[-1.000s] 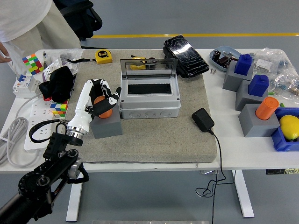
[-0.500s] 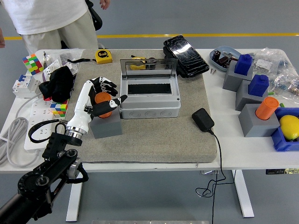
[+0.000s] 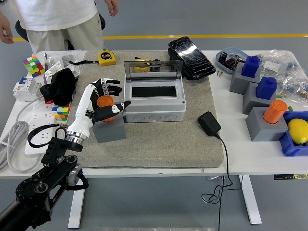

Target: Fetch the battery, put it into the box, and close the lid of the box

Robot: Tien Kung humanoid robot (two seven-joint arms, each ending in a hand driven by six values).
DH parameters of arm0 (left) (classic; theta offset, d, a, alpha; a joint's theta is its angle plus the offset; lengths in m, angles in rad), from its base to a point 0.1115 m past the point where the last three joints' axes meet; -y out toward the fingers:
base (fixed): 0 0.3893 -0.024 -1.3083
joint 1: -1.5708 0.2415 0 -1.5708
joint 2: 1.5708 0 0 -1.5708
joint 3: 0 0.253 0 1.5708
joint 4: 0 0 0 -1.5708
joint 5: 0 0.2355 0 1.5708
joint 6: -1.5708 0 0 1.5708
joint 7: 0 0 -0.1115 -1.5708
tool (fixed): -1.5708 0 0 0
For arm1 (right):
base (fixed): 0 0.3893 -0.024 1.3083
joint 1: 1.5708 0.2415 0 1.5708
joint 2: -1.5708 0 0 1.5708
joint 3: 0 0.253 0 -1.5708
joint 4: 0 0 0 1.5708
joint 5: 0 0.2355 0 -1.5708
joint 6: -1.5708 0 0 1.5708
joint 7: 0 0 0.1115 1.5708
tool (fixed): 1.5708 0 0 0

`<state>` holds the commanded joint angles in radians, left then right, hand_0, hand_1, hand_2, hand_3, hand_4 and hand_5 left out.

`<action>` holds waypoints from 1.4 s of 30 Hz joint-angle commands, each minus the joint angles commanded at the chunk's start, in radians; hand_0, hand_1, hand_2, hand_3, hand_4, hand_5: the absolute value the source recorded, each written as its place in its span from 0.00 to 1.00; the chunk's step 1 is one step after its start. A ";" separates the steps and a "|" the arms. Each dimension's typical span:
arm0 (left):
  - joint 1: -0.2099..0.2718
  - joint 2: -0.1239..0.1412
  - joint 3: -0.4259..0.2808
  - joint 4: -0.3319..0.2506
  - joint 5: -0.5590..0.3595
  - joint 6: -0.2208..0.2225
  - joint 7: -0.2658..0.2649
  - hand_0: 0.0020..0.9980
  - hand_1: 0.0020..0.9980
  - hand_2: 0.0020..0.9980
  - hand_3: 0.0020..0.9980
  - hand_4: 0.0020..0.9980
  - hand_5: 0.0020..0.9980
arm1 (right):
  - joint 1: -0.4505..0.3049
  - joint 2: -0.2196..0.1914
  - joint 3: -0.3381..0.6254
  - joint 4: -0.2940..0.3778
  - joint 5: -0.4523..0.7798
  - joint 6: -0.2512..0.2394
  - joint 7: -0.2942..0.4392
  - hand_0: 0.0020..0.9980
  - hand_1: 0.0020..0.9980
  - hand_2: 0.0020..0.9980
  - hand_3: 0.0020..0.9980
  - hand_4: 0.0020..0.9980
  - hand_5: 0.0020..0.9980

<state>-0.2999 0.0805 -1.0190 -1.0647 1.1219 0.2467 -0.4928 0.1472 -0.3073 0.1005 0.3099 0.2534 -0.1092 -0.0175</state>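
The orange battery (image 3: 105, 107) stands upright in a grey block (image 3: 109, 130) on the grey mat, just left of the box. My left hand (image 3: 113, 95) is over the battery with its fingers spread open, the thumb pointing toward the box. It does not grip the battery. The grey box (image 3: 154, 105) stands at the mat's middle with its clear lid (image 3: 153, 68) raised upright at the back, showing a dark inside.
A black adapter (image 3: 209, 123) with a cable lies right of the box. Grey blocks holding blue and orange pieces (image 3: 263, 105) stand at the right. A power strip, cubes and a black cloth (image 3: 60, 86) crowd the left. A person (image 3: 60, 21) stands at the far left side, hands hanging.
My left hand's fingers have opened from being curled around the battery to spread wide. The person at the far side has stepped to the right.
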 joint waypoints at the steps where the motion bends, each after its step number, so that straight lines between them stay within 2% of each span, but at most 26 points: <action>1: 0.002 0.001 0.001 0.000 0.000 0.001 -0.002 0.69 0.68 0.67 0.71 1.00 0.16 | 0.000 0.000 0.001 0.000 -0.001 0.000 0.000 0.57 0.63 0.65 0.55 0.95 0.49; 12: 0.001 0.001 0.012 0.033 -0.039 0.020 -0.038 0.67 0.66 0.65 0.68 1.00 0.14 | 0.000 0.000 0.000 0.001 0.000 0.000 0.002 0.57 0.63 0.65 0.55 0.95 0.49; 13: 0.001 0.000 0.013 0.034 -0.041 0.021 -0.041 0.62 0.63 0.62 0.67 1.00 0.12 | 0.000 0.000 0.000 0.001 -0.001 0.000 0.002 0.57 0.63 0.65 0.55 0.95 0.49; 15: 0.002 -0.003 0.012 0.036 -0.051 0.026 -0.054 0.62 0.63 0.62 0.67 1.00 0.12 | 0.001 0.000 0.003 0.001 -0.002 -0.001 0.002 0.57 0.63 0.65 0.55 0.95 0.49; 24: -0.005 -0.005 0.039 0.060 -0.048 0.019 -0.039 0.62 0.63 0.62 0.66 1.00 0.11 | -0.001 0.000 0.003 0.001 -0.004 0.001 0.002 0.57 0.63 0.65 0.55 0.95 0.49; 25: -0.004 -0.005 0.040 0.062 -0.049 0.019 -0.039 0.58 0.62 0.58 0.62 1.00 0.08 | -0.002 0.000 0.004 0.001 -0.004 0.000 0.002 0.57 0.63 0.65 0.55 0.95 0.49; 30: -0.008 -0.010 0.047 0.068 -0.056 0.021 -0.042 0.58 0.62 0.58 0.62 1.00 0.08 | -0.001 0.000 0.001 0.001 -0.004 0.000 0.002 0.57 0.63 0.65 0.55 0.95 0.49; 31: -0.011 -0.010 0.049 0.070 -0.059 0.021 -0.042 0.41 0.50 0.47 0.50 1.00 0.02 | -0.001 0.000 0.001 0.002 -0.004 0.000 0.002 0.57 0.63 0.66 0.55 0.95 0.49; 36: -0.017 -0.017 0.059 0.080 -0.076 0.029 -0.053 0.41 0.50 0.47 0.50 1.00 0.02 | 0.000 0.000 0.002 0.002 -0.005 0.000 0.002 0.57 0.63 0.66 0.55 0.95 0.49; 37: -0.018 -0.020 0.060 0.081 -0.079 0.030 -0.055 0.25 0.26 0.28 0.32 0.81 0.00 | 0.000 0.000 0.002 0.002 -0.005 -0.001 0.002 0.57 0.63 0.66 0.55 0.95 0.49; 42: -0.028 -0.033 0.061 0.099 -0.091 0.037 -0.062 0.25 0.26 0.28 0.32 0.81 0.00 | -0.001 -0.001 -0.001 0.002 -0.004 -0.001 0.002 0.57 0.63 0.66 0.55 0.95 0.49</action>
<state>-0.3284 0.0475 -0.9580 -0.9655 1.0309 0.2838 -0.5551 0.1465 -0.3080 0.0996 0.3119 0.2497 -0.1101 -0.0159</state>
